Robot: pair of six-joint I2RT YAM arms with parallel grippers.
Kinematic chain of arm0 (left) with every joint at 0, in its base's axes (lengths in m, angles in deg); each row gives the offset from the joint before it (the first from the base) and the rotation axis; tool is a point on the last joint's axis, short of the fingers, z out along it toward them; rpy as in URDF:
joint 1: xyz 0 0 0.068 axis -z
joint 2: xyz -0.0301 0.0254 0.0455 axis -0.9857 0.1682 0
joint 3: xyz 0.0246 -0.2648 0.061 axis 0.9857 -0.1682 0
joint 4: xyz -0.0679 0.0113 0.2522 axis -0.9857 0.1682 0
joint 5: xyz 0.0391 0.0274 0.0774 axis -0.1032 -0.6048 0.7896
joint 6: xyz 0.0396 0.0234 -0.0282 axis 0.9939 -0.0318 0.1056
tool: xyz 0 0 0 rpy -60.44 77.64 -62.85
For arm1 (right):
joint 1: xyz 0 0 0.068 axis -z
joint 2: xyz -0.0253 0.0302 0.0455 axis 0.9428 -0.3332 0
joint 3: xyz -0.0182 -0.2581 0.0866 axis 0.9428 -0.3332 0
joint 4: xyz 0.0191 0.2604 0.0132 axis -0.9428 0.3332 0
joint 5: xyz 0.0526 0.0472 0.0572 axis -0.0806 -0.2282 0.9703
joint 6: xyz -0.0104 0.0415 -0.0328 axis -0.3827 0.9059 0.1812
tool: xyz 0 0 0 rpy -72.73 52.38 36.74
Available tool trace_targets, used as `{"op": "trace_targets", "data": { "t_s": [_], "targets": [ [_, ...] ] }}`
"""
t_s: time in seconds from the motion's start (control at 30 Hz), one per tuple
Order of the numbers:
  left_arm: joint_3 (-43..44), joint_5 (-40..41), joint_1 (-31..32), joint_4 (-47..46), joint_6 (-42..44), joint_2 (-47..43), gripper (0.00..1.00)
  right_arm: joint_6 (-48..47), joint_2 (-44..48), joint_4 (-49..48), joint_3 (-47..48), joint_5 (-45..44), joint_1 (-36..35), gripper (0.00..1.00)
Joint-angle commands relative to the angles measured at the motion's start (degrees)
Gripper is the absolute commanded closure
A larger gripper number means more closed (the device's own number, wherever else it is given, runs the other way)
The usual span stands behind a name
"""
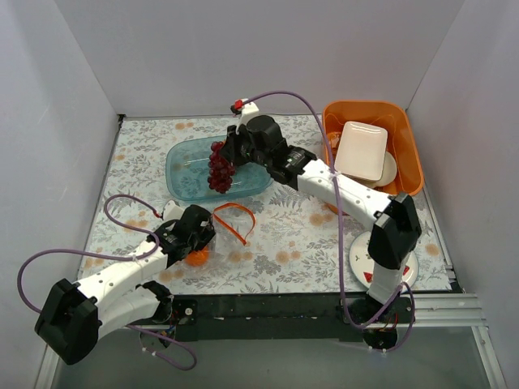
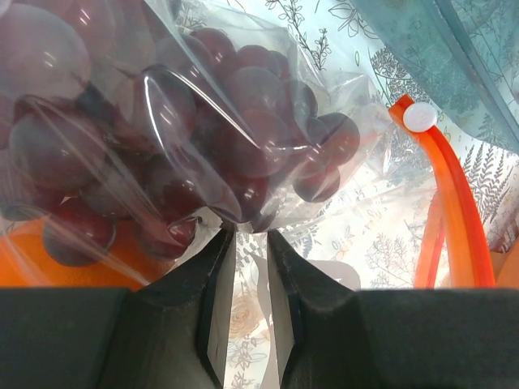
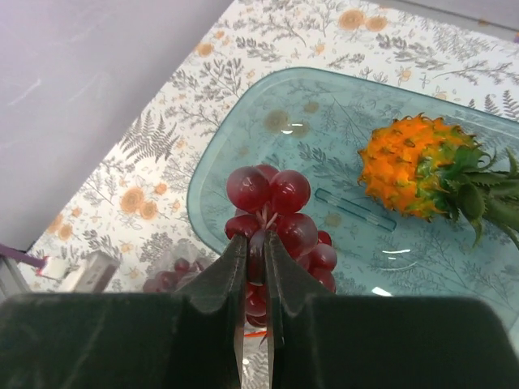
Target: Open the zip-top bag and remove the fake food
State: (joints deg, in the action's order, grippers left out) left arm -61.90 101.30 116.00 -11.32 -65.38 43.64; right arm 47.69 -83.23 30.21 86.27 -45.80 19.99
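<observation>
My left gripper (image 1: 193, 233) is slightly open at the clear zip-top bag (image 2: 243, 105), its fingertips apart. A dark purple grape bunch (image 2: 203, 138) is inside the bag. The orange-red zip strip (image 2: 454, 211) stands open at the right, also seen from above (image 1: 233, 217). A small orange fruit (image 1: 197, 258) lies by the left gripper. My right gripper (image 3: 256, 243) is shut on another grape bunch (image 3: 280, 215), held over the teal tray (image 3: 243, 130). The pineapple (image 3: 409, 166) lies in that tray.
An orange bin (image 1: 409, 146) with white dishes stands at the back right. The watermelon-printed plate (image 1: 361, 258) lies near the right arm's base. White walls close in the left, back and right sides. The teal tray (image 1: 182, 170) sits at the back centre.
</observation>
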Motion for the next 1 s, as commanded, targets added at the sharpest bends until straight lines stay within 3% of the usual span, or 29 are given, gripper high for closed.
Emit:
{"op": "trace_targets", "data": {
  "t_s": [0.0,0.1,0.27,0.4,0.63,0.9,0.97],
  "targets": [
    [2.2,0.4,-0.4,2.2,2.0,-2.1,0.77,-0.1,-6.0,-8.2,5.6,7.8,2.7,0.91],
    [2.8,0.6,-0.4,2.5,2.5,-2.6,0.77,-0.5,-13.1,-6.4,10.9,9.3,3.1,0.74],
    [3.7,0.8,-0.4,2.6,3.2,-2.6,0.76,-1.4,-17.0,-1.5,16.0,9.5,3.2,0.41],
    [4.6,0.7,-0.4,2.5,3.6,-2.5,0.75,-2.2,-15.7,0.4,16.0,8.0,3.4,0.3],
    [6.7,0.9,-0.4,2.2,4.9,-2.8,0.74,-2.4,-7.3,1.7,8.0,5.0,3.5,0.34],
    [12.2,2.7,-0.4,6.5,5.4,-3.7,0.68,1.6,9.4,-0.7,-17.8,7.9,3.5,0.59],
    [14.6,4.0,-0.5,9.3,5.0,-4.3,0.55,2.8,11.4,-3.3,-22.7,10.7,3.3,0.63]
  ]
}}
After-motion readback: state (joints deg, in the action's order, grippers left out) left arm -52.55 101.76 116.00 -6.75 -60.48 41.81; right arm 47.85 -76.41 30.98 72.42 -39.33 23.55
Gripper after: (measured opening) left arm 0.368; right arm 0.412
